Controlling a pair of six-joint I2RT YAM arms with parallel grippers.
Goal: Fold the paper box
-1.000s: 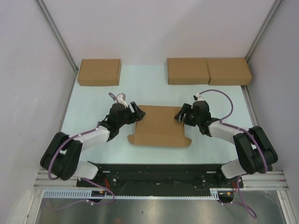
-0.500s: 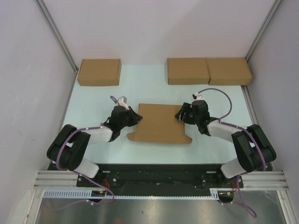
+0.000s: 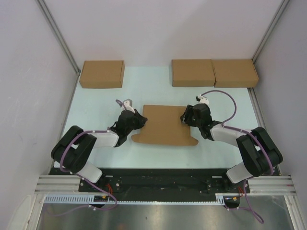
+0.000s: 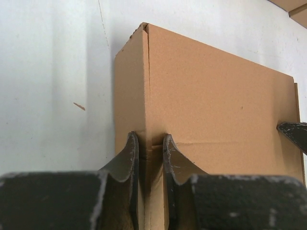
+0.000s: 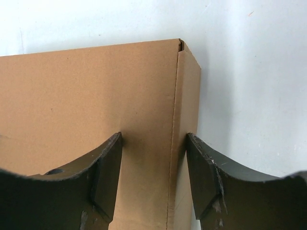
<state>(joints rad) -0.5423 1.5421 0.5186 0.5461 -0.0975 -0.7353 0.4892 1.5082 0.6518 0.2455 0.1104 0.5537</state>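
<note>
**Left pincer** (image 4: 150, 139) (image 3: 140, 120): closed to a narrow gap, clamped on the paper box. The two dark fingers (image 4: 132, 149) stand one on each side of the folded ridge where the box's left side wall meets its top face. Cardboard fills the gap between them.

**Right pincer** (image 5: 153, 139) (image 3: 184, 117): fingers spread apart, straddling the right edge of the box. One finger (image 5: 108, 163) lies over the top face and the other is outside the side wall. The fold line runs between them, with the box's edge held in the grip.

**Paper box** (image 3: 165, 125) (image 4: 216, 110) (image 5: 86, 91): plain brown corrugated cardboard. It lies flat at the middle of the table, between the two pincers and just ahead of the arm bases. Both side walls are turned down at a crease. A small rounded flap (image 3: 135, 139) sticks out at each near corner. In the left wrist view, the tip of the opposite pincer shows at the far right edge of the box.

**Table** (image 3: 148, 91): pale blue-white surface, walled on three sides by light panels.

**Single cardboard box** (image 3: 101, 74): compact closed rectangle at the far left of the table, well apart from the paper box.

**Pair of cardboard boxes** (image 3: 193, 73): two closed rectangles side by side and touching, at the far right of the table.

**Purple cable** (image 3: 225, 98): loops above the right arm's wrist.
</note>
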